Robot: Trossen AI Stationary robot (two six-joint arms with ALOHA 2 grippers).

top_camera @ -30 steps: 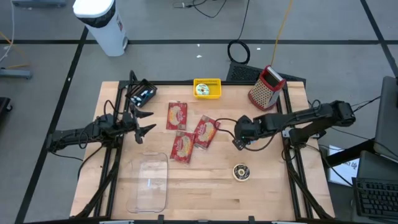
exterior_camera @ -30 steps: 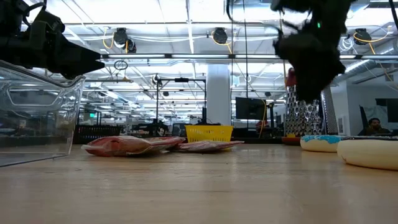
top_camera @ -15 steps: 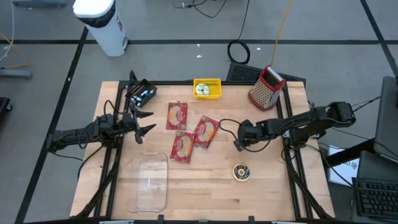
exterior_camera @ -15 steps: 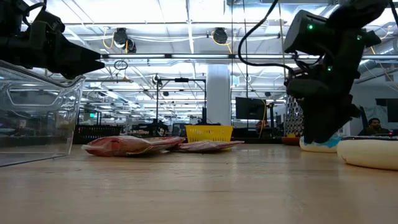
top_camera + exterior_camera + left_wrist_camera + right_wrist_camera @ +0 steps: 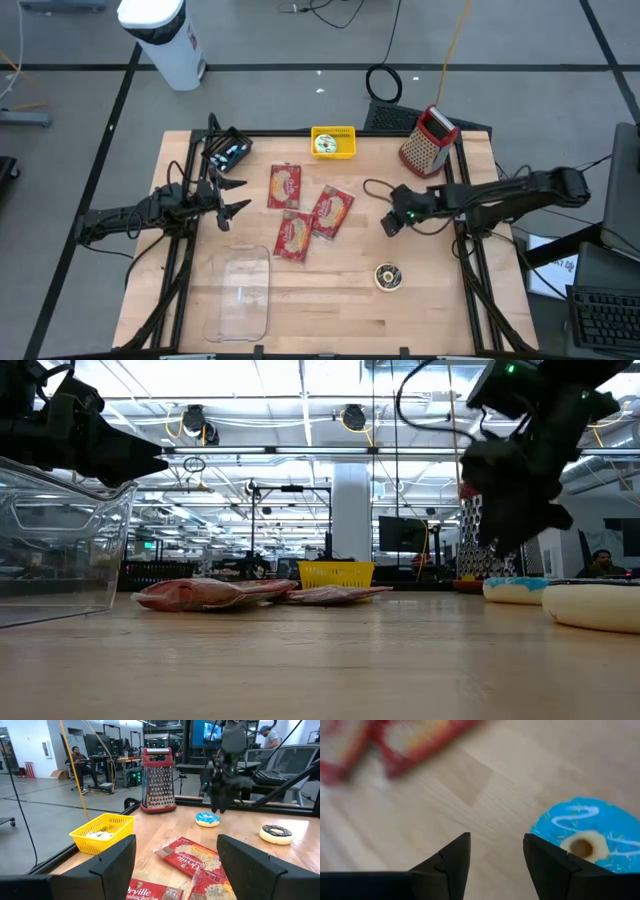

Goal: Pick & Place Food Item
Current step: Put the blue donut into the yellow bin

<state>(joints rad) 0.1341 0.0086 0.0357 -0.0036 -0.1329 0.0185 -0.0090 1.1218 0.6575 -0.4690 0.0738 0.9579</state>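
Note:
Three red popcorn packets lie flat at the table's middle. A blue-iced donut lies on the wood just beside my right gripper, which hovers open above the table, slanting down, with nothing between its fingers. In the high view that arm hides the blue donut. A chocolate donut lies nearer the front edge. My left gripper waits open at the table's left, pointing level toward the packets.
A clear plastic container lies at the front left. A yellow basket and a red-handled grater stand along the far edge. A black-and-blue object sits at the far left corner. Bare wood lies between packets and donuts.
My right arm has hardly moved sideways. Its gripper has sunk lower over the table beside the blue donut and tipped, staying open. The packets and donuts have not moved.

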